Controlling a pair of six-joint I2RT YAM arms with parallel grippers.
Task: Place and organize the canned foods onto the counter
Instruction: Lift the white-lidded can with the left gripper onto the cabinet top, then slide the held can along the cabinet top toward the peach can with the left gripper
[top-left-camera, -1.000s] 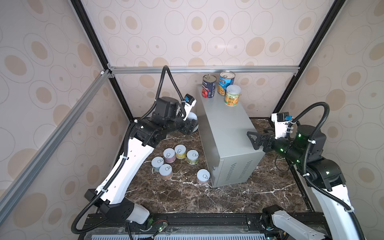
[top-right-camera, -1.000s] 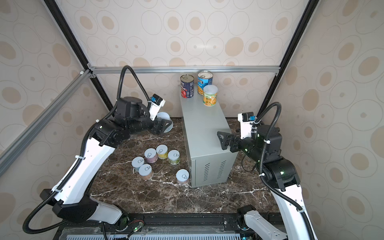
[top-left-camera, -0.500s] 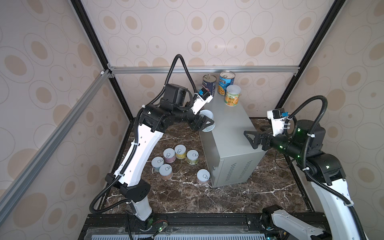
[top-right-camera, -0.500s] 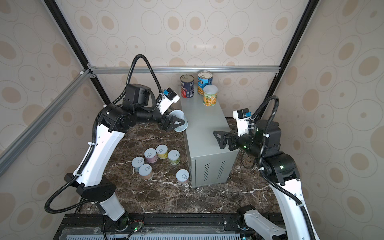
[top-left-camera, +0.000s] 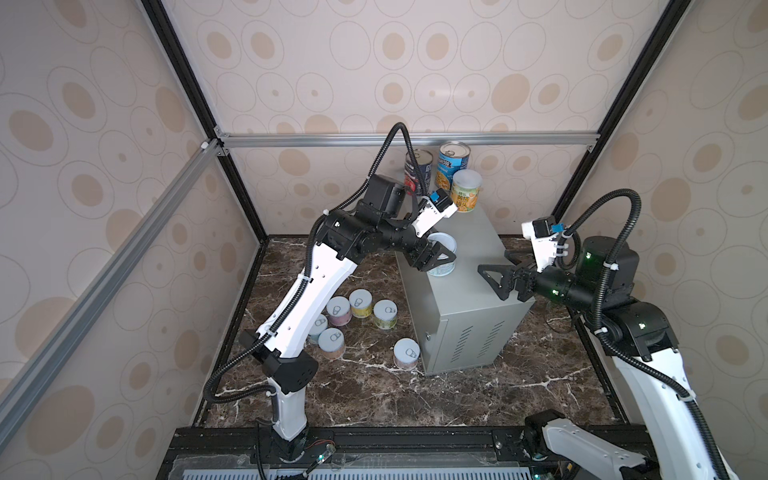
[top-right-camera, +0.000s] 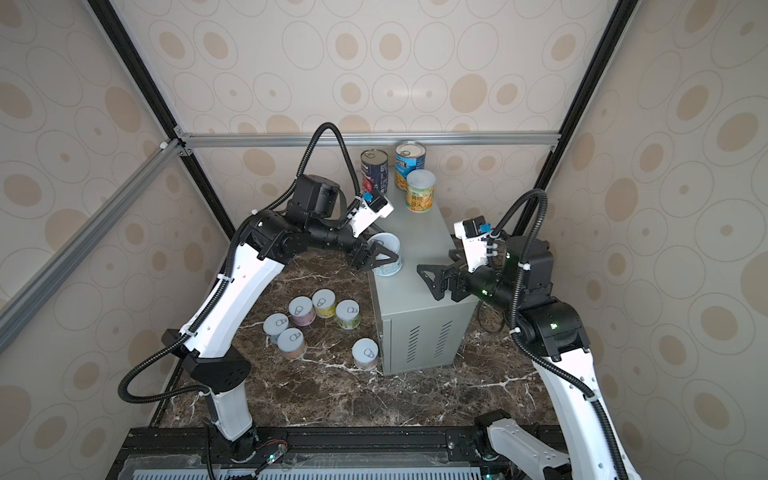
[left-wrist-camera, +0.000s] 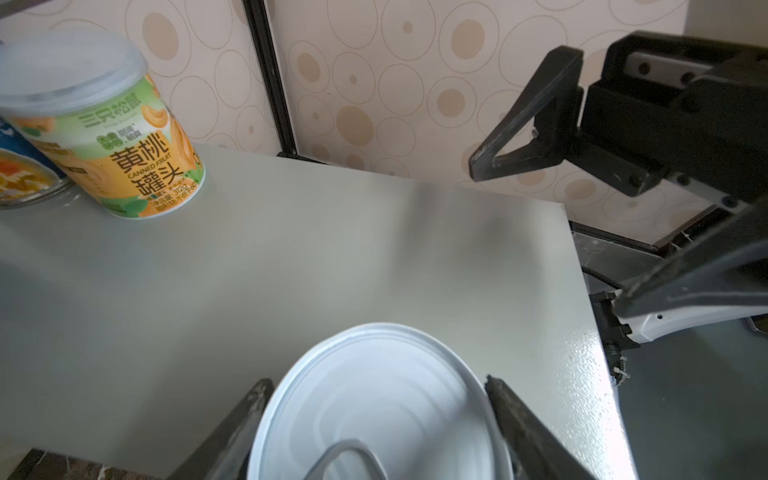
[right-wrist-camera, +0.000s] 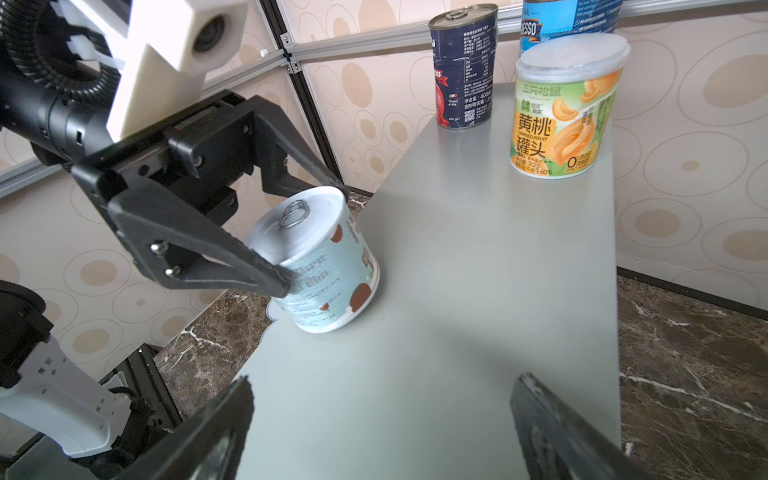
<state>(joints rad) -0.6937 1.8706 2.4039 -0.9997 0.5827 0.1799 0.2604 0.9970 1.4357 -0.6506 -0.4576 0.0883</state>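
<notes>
One pale-blue can (right-wrist-camera: 328, 282) is being clasped, tilted, by the left gripper (right-wrist-camera: 314, 239), seemingly for setting on the counter (right-wrist-camera: 478, 270); the right gripper (right-wrist-camera: 380, 390) is being held spread, empty.

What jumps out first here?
The left gripper, shut on a short pale-blue can with a white pull-tab lid, holds it tilted at the edge of the tall grey sheet-metal counter. Three upright cans stand at the counter's far end, and six short pastel cans wait on the dark marble surface beside it; the open right gripper hovers opposite.
</notes>
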